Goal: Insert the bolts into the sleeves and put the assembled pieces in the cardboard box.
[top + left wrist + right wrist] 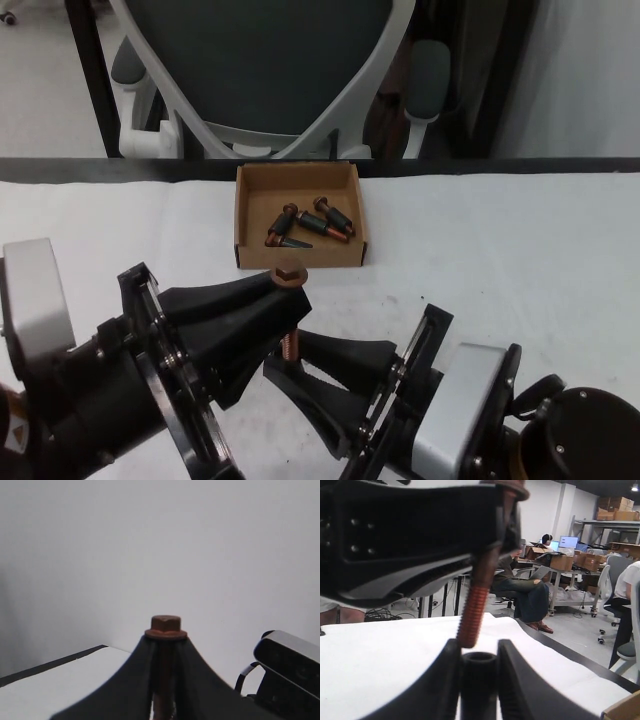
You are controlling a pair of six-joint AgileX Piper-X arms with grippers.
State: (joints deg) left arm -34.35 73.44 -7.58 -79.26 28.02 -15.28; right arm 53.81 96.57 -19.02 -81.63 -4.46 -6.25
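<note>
Straighten the bolt (pixel 473 610) clamped in your left pincer (pixel 165 640) over the sleeve (pixel 479 669) your right pincer (pixel 479 649) grips, then lower.

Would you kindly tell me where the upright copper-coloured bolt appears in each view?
High view: the bolt stands low centre, head above the left tool, nearer than the cardboard box.
Left wrist view: its head tops the tool's shut fingers.
Right wrist view: its threaded shank hangs above the sleeve.
Shared landmark: the left tool gripping it.
</note>
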